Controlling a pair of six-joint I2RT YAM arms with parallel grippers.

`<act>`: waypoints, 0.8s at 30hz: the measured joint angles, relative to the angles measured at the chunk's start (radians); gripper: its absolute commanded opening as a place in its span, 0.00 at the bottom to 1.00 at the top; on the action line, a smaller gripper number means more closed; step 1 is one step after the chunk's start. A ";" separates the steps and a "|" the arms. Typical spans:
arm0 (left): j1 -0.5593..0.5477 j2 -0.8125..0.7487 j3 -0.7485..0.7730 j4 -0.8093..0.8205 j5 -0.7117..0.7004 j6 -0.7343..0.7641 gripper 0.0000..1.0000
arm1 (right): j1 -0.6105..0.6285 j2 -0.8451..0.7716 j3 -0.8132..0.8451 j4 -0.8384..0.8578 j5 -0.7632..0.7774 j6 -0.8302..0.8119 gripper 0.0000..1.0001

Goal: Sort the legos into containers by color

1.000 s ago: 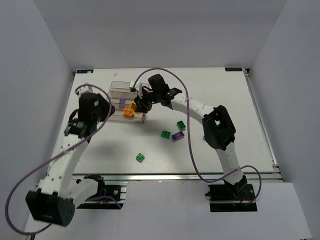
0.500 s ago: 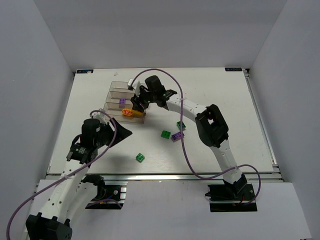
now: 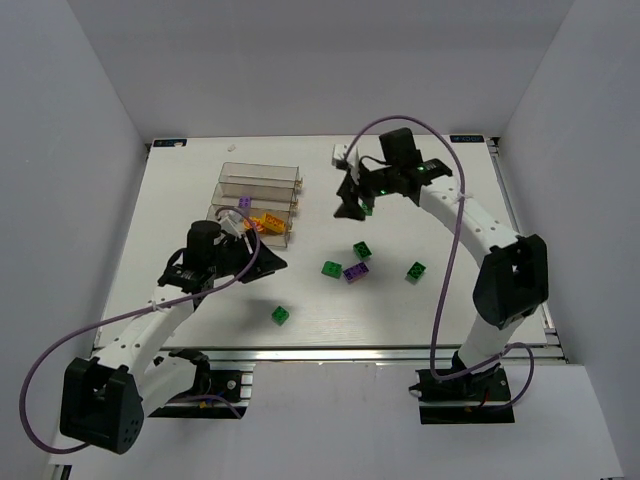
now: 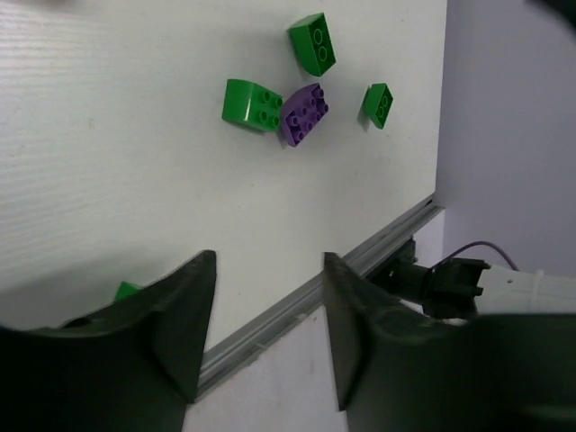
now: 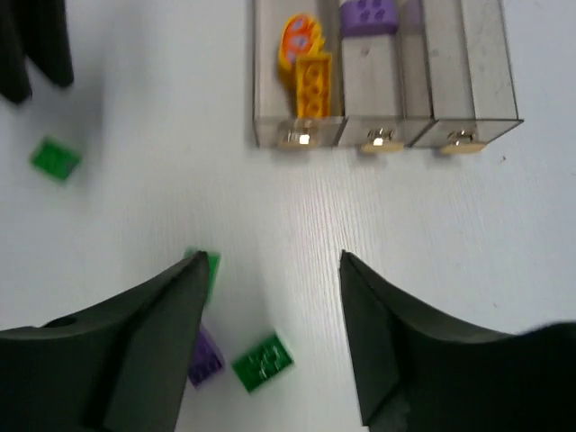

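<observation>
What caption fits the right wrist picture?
Open right gripper over the table: orange legos and a purple lego in the bins, green legos loose.

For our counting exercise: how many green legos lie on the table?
5 green legos. One lies alone at the front left; one beside the purple lego; one just behind that pair; one farther right; one partly behind the right gripper. More may be hidden.

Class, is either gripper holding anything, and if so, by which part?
Nothing is held. The left gripper and the right gripper are both open and empty.
</observation>
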 measured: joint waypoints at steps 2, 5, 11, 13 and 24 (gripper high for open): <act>-0.019 0.013 0.000 0.006 0.000 0.005 0.74 | -0.051 -0.040 -0.022 -0.157 -0.056 -0.230 0.89; -0.044 0.018 0.000 -0.012 -0.033 0.003 0.79 | -0.065 -0.081 -0.147 -0.322 -0.077 -0.530 0.89; -0.079 0.038 0.020 -0.184 -0.164 -0.009 0.80 | -0.031 -0.082 -0.357 -0.383 -0.004 -0.793 0.89; -0.087 0.030 0.031 -0.252 -0.217 -0.027 0.80 | -0.029 -0.074 -0.357 -0.360 0.020 -0.838 0.89; -0.100 -0.079 0.014 -0.410 -0.333 -0.145 0.84 | 0.033 0.080 -0.336 -0.270 0.137 -0.931 0.82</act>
